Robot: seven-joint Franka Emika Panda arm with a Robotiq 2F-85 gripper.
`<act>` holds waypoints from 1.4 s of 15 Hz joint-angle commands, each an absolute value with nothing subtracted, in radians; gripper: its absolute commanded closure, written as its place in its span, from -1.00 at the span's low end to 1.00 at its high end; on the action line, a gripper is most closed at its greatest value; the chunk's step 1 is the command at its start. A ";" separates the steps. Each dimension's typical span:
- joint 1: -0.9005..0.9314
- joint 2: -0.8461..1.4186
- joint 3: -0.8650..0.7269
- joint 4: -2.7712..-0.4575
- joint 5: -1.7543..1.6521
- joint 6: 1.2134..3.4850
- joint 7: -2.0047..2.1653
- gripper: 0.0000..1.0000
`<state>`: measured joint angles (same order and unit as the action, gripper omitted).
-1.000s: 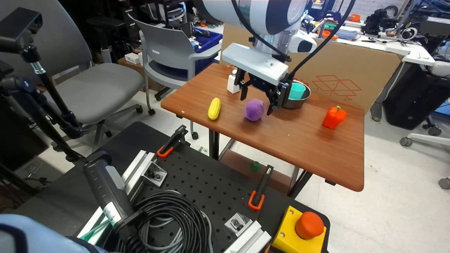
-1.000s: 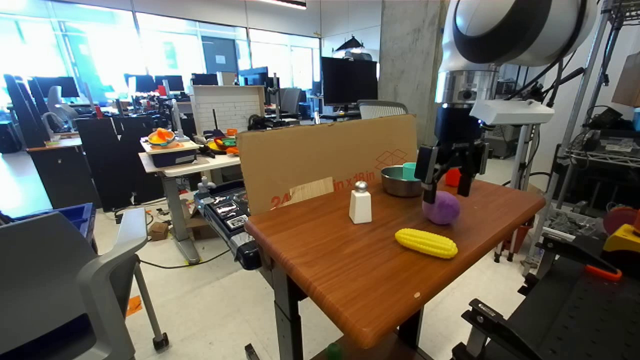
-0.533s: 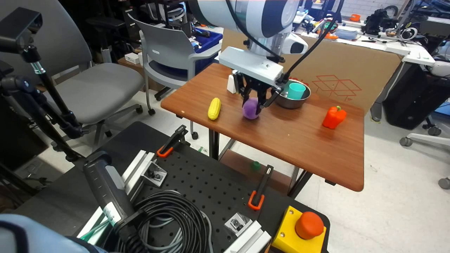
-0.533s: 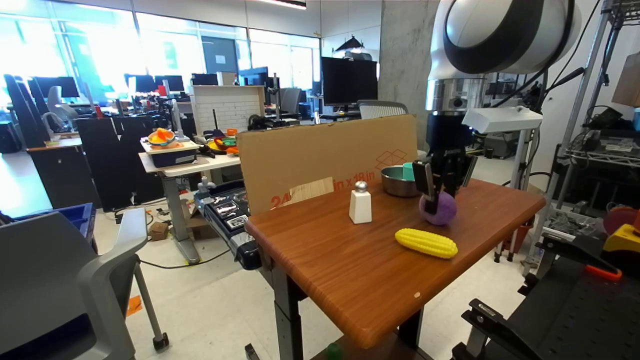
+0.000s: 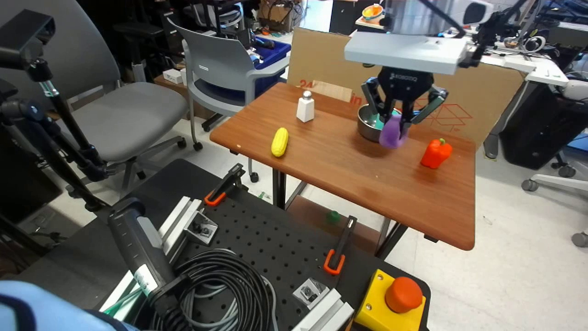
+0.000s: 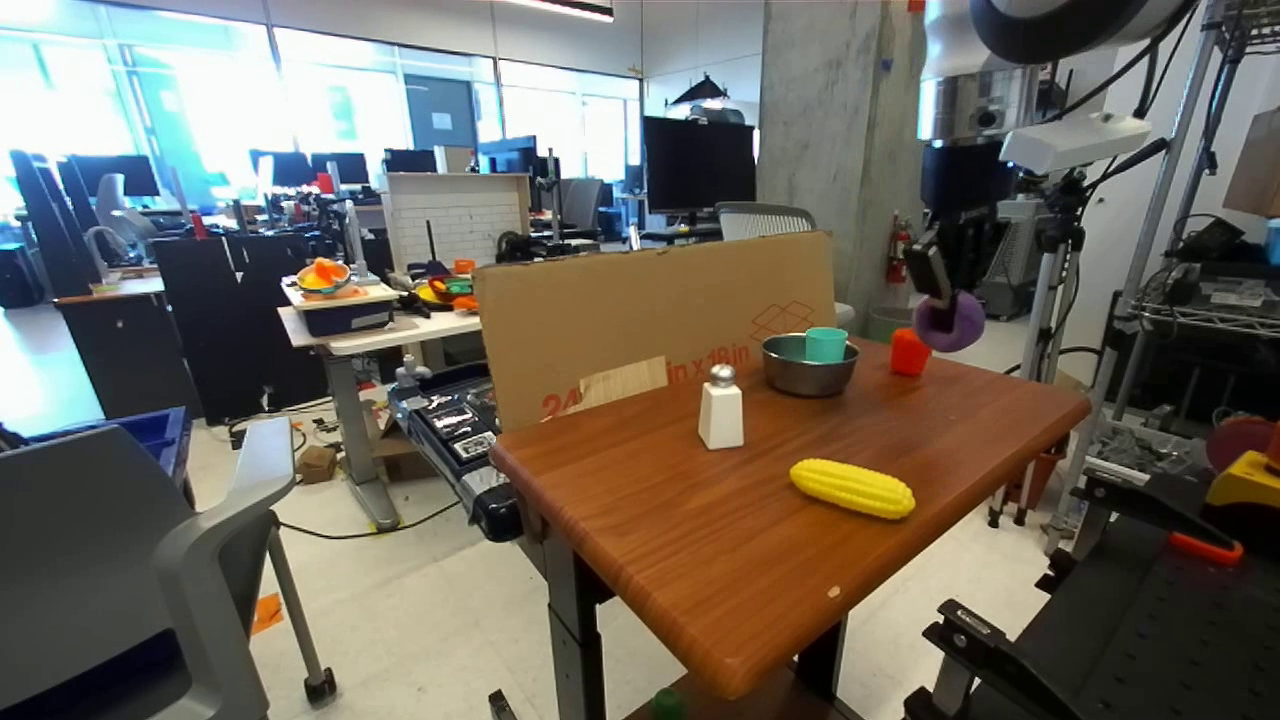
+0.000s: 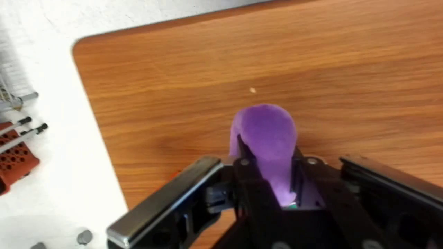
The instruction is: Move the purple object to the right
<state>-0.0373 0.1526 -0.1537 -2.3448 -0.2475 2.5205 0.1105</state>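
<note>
The purple object (image 5: 392,134) is a soft lump, pinched narrow in the middle and bulging around the fingers. My gripper (image 5: 396,126) is shut on it and holds it up off the wooden table (image 5: 340,170). In an exterior view the held purple object (image 6: 958,322) hangs above the table's far right part, overlapping the edge of the orange-red pepper in the picture. From the wrist view, the purple object (image 7: 269,129) bulges out past the black fingers (image 7: 245,148), with bare tabletop beneath.
A metal bowl (image 6: 808,375) with a teal cup (image 6: 826,345) stands behind, near the cardboard sheet (image 6: 650,300). The orange-red pepper (image 5: 436,154) is to the right of the held lump. Farther left are a white shaker (image 5: 305,109) and the yellow corn (image 5: 279,142).
The jaws have gone from open around the purple object to shut on it. Gripper and object have risen off the table and moved right, toward the pepper's side. Other objects stay put.
</note>
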 commanded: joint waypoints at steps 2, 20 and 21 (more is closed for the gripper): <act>-0.135 0.088 -0.235 -2.328 -0.321 2.396 0.124 0.89; -0.202 0.421 -0.292 -2.177 -0.223 2.596 0.295 0.89; -0.199 0.432 -0.286 -2.177 -0.203 2.602 0.292 0.89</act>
<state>-0.2139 0.3899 -0.2914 -2.1972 -0.2580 2.5775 0.2812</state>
